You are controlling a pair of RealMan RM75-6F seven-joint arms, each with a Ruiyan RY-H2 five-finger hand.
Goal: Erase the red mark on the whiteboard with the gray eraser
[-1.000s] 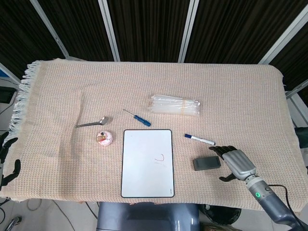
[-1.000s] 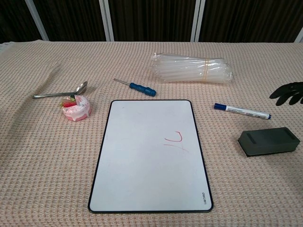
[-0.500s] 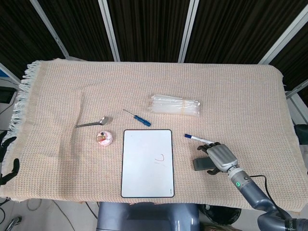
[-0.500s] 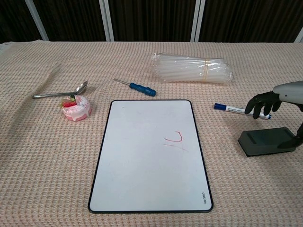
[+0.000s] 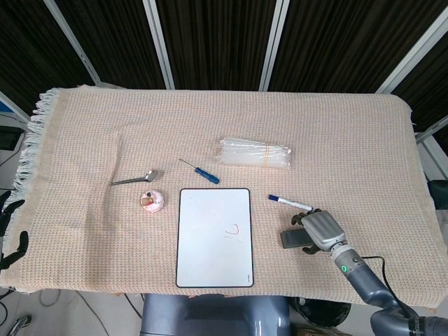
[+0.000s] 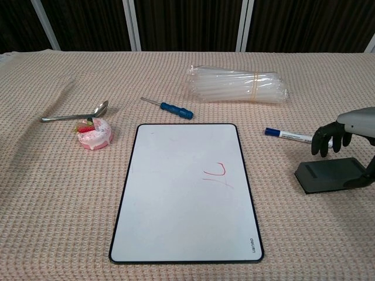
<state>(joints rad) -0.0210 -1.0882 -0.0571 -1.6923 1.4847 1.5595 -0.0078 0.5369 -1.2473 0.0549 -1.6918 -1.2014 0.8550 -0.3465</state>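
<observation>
Beige waffle-weave cloth (image 5: 336, 140) is spread over the whole table, with a pale fringe at its far-left edge. Dark slatted panels crossed by white metal struts are seen behind the table.

A flat rectangular whiteboard (image 6: 176, 199), glossy white with rounded corners and a thin black frame, lies near the front centre of the cloth, its long axis running near to far. The red mark (image 6: 215, 170), a small hooked stroke, sits right of the board's centre, with a fainter thin line just below it.

The gray eraser (image 6: 325, 174) is a dark matte block lying on the cloth right of the board, well apart from it. Its long axis runs left to right, slightly angled, roughly parallel to the blue-capped marker (image 6: 293, 136) lying just beyond it.

The right hand (image 5: 318, 229), silver-backed with black fingers, is placed over the right portion of the eraser. In the chest view the fingers are curled downward at the eraser's far side and the thumb stands at its right end. Whether the block is actually gripped cannot be told.

The left hand (image 5: 10, 231) is seen only as dark fingertips at the left frame edge, off the table; its state cannot be told.

Elsewhere on the cloth: a metal spoon (image 6: 75, 114), a pink and white round item (image 6: 94, 133), a blue-handled screwdriver (image 6: 170, 108), and a banded bundle of clear plastic sleeves (image 6: 237, 85).
</observation>
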